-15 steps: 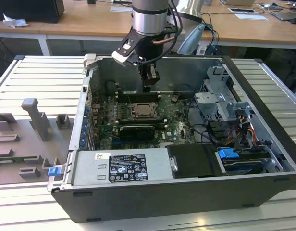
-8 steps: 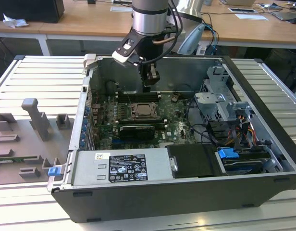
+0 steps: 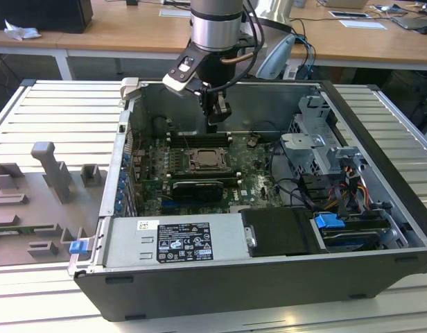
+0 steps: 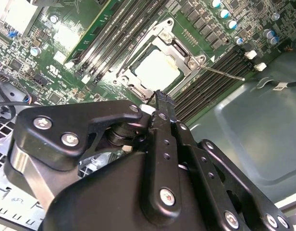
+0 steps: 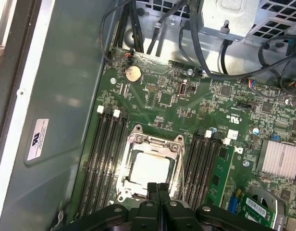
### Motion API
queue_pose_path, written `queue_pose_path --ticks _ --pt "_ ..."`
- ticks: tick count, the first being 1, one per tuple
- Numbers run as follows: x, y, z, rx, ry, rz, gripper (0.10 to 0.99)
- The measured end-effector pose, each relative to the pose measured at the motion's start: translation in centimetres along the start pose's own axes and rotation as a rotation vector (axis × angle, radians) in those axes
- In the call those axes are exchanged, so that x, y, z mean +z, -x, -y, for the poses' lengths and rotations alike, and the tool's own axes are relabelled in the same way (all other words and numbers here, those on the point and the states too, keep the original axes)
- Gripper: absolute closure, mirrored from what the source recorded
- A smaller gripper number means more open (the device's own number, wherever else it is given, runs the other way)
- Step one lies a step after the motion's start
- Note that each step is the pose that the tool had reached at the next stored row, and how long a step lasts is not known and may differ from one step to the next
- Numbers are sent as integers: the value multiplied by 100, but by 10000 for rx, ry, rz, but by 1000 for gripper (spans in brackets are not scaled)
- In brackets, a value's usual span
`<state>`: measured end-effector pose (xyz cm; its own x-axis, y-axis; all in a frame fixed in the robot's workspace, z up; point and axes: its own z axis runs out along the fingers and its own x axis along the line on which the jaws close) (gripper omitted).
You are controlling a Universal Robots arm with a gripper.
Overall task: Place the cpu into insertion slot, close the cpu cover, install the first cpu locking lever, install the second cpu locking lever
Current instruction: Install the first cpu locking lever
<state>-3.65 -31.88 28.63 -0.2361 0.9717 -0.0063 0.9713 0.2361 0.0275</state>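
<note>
Hand points down above cpu cover, fingers together.

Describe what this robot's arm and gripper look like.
The arm is a silver-grey metal cylinder with a black band and a black cable looping beside it. The gripper is matte black, with jointed links, silver screw heads and slim fingers.

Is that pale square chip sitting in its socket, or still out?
In: the cpu lies flat and level inside the grey metal rim of the insertion slot, as both wrist views show.
</note>
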Motion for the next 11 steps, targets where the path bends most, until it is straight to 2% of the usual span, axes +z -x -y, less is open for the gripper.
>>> queue_pose_path --ticks 11 --pt "0 0 0 -366 2 -10 980"
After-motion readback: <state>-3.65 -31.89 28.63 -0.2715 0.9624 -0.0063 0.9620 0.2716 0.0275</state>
